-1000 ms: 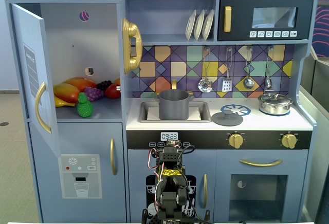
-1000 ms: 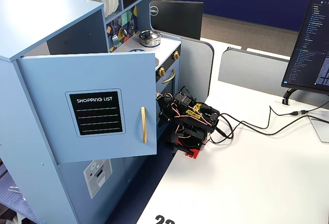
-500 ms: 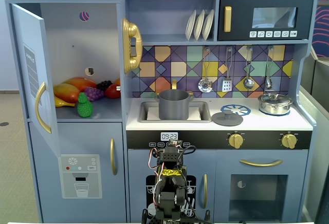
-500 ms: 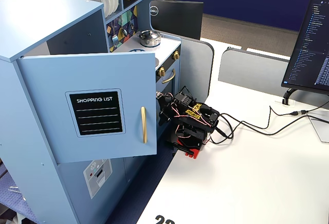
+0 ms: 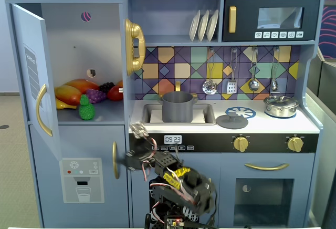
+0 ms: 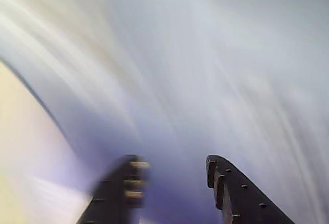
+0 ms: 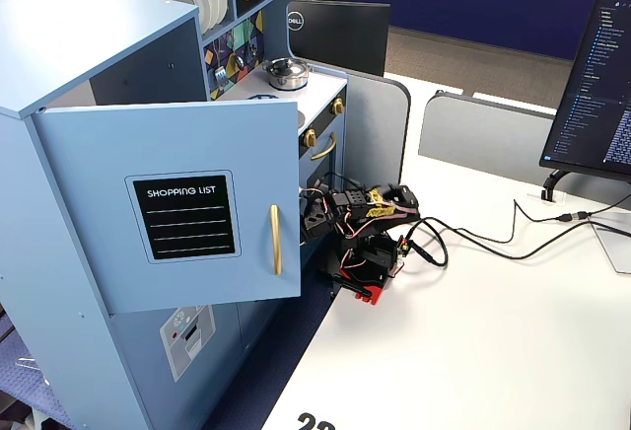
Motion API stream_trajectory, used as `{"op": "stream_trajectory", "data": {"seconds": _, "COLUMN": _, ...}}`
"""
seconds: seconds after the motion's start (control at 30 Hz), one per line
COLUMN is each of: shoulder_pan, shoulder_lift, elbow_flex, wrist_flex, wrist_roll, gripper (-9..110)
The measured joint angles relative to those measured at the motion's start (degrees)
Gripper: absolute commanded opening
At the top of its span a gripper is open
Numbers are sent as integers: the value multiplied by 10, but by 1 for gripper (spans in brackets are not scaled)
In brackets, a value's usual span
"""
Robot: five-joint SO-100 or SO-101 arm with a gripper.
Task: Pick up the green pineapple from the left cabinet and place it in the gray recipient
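The green pineapple (image 5: 86, 108) stands at the front of the shelf in the open left cabinet (image 5: 84, 45), whose door (image 5: 31, 76) swings out to the left. The door with its shopping list (image 7: 168, 203) hides the shelf in the other fixed view. The gray recipient (image 5: 177, 106) stands in the sink, right of the cabinet. My gripper (image 5: 136, 144) is blurred, low in front of the kitchen, below the counter and right of the pineapple. In the wrist view the gripper (image 6: 172, 165) is open and empty before a blurred blue-gray surface. The arm (image 7: 365, 218) stands on the white table.
Orange mangoes (image 5: 73, 92), purple grapes (image 5: 95, 95) and a red fruit (image 5: 115, 92) lie behind the pineapple. A gray lid (image 5: 232, 120) and a silver lidded pot (image 5: 281, 105) sit on the counter. A gold phone (image 5: 135, 45) hangs by the cabinet. A monitor (image 7: 592, 85) and cables (image 7: 493, 243) are on the table.
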Motion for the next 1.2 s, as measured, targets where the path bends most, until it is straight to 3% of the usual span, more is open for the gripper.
{"op": "stream_trajectory", "data": {"seconds": 0.1, "shoulder_pan": -36, "shoulder_lift": -30, "elbow_flex": -44, "wrist_flex": -123, "wrist_roll": -43, "gripper": 14}}
{"op": "stream_trajectory", "data": {"seconds": 0.23, "shoulder_pan": -47, "shoulder_lift": -104, "elbow_flex": -112, "wrist_flex": -184, "wrist_roll": -78, "gripper": 18}}
{"op": "stream_trajectory", "data": {"seconds": 0.53, "shoulder_pan": -15, "shoulder_lift": -307, "elbow_flex": -258, "wrist_flex": -298, "wrist_roll": -34, "gripper": 33}}
{"op": "stream_trajectory", "data": {"seconds": 0.73, "shoulder_pan": -5, "shoulder_lift": -433, "elbow_flex": -327, "wrist_flex": -345, "wrist_roll": 15, "gripper": 35}}
{"op": "stream_trajectory", "data": {"seconds": 1.2, "shoulder_pan": -5, "shoulder_lift": -628, "elbow_flex": -465, "wrist_flex": -360, "wrist_roll": 23, "gripper": 42}}
